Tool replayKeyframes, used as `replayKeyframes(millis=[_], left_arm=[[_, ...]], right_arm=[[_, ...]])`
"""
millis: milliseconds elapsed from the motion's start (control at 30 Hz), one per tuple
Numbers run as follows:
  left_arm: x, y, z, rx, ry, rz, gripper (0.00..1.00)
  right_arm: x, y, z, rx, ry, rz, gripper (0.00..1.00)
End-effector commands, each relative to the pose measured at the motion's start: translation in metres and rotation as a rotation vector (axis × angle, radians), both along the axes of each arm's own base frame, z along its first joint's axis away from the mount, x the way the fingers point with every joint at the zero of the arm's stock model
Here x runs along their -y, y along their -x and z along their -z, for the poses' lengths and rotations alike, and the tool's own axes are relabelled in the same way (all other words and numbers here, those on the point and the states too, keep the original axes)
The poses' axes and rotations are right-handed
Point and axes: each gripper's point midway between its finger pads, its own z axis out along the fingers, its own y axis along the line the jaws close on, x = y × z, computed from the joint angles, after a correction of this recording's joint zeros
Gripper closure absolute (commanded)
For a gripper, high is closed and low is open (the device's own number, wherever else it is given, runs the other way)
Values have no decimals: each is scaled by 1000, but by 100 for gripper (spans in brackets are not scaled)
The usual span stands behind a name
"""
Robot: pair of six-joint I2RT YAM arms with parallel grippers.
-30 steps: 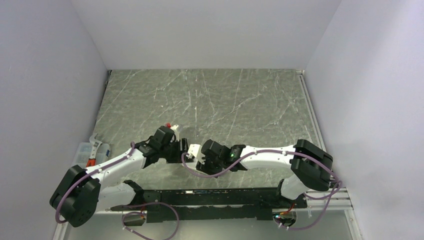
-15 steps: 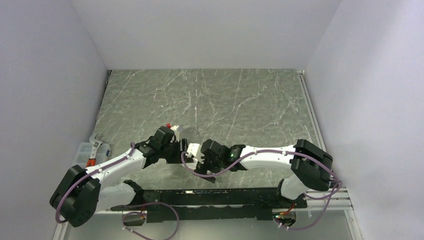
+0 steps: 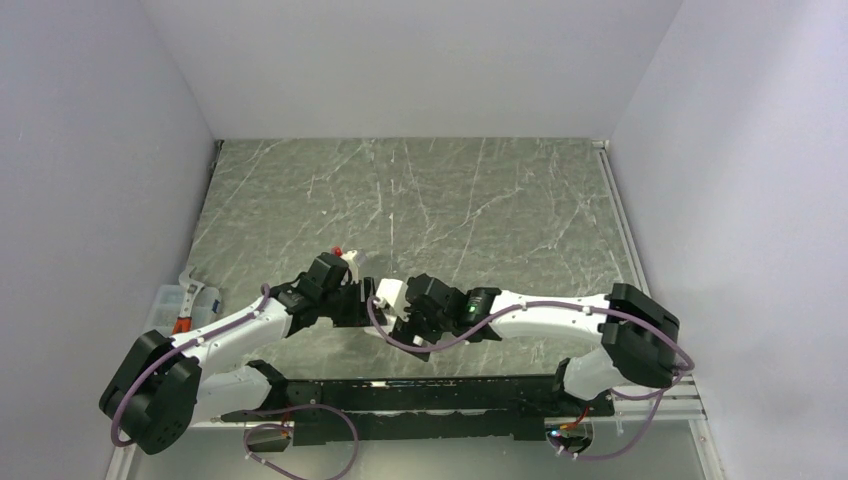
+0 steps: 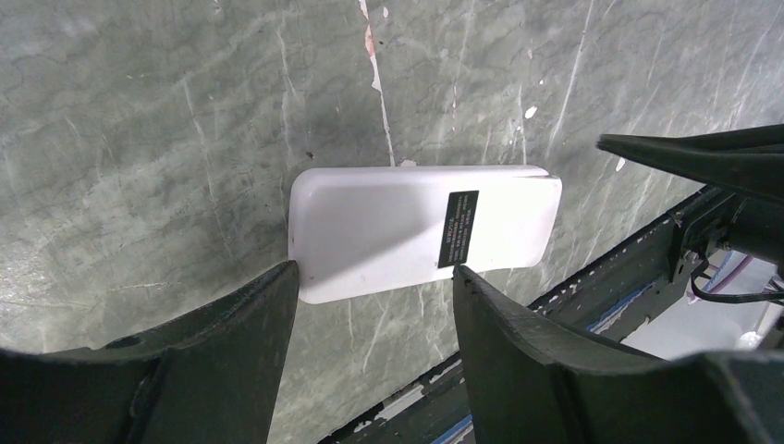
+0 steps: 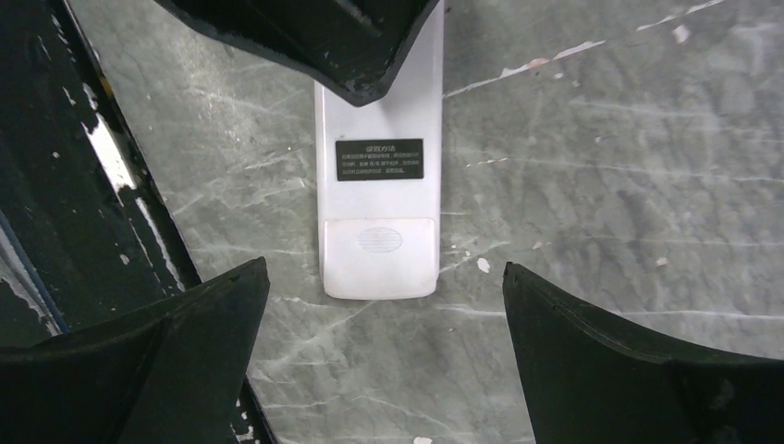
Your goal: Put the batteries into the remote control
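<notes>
Top external view: the two arms reach inward and nearly meet near the front of the grey marbled table point(image 3: 480, 200). The remote control point(image 3: 388, 296) shows as a small white patch between their heads. A black rail point(image 3: 430, 385) runs along the table's near edge, just in front of where the arms work. A purple cable point(image 3: 385, 338) on the right arm loops low beside the remote control. Just behind the left wrist there is a red dot point(image 3: 338, 250), too small to identify.

At the table's left edge sits a clear plastic box point(image 3: 165, 300). A red-handled tool point(image 3: 181, 324) and a metal tool point(image 3: 190, 285) lie in or on it, though which one I cannot tell.

The wrist views show the remote control lying flat on the table, white back up. Its dark label point(image 5: 379, 159) is near the middle and the battery cover point(image 5: 379, 245) is shut at one end.

The left gripper point(image 4: 374, 269) has its jaws part way apart, with bare table showing between them. The tips sit at the remote control's long edge, at the end away from the cover. I cannot tell whether they press on it. From the right wrist, a left finger point(image 5: 351, 46) hides that far end.

The right gripper point(image 5: 385, 265) is spread wide and holds nothing. Its fingers stand either side of the cover end and well clear of it
</notes>
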Motion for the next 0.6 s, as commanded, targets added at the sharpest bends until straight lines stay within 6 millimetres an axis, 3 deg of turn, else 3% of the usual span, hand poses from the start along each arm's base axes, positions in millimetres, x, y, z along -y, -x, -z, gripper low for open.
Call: replayKeyframes(millis=[0, 67, 367, 567], left_arm=[[6, -1, -2, 17, 31, 26, 33], [6, -1, -2, 14, 33, 27, 34], [7, -1, -3, 14, 37, 29, 34], [7, 0, -4, 14, 38, 29, 34]], right_arm=[[-9, -13, -38, 51, -104, 61, 3], [-6, -11, -40, 40, -103, 70, 9], [1, -4, -32, -15, -92, 100, 60], [4, -2, -20, -46, -63, 123, 71]])
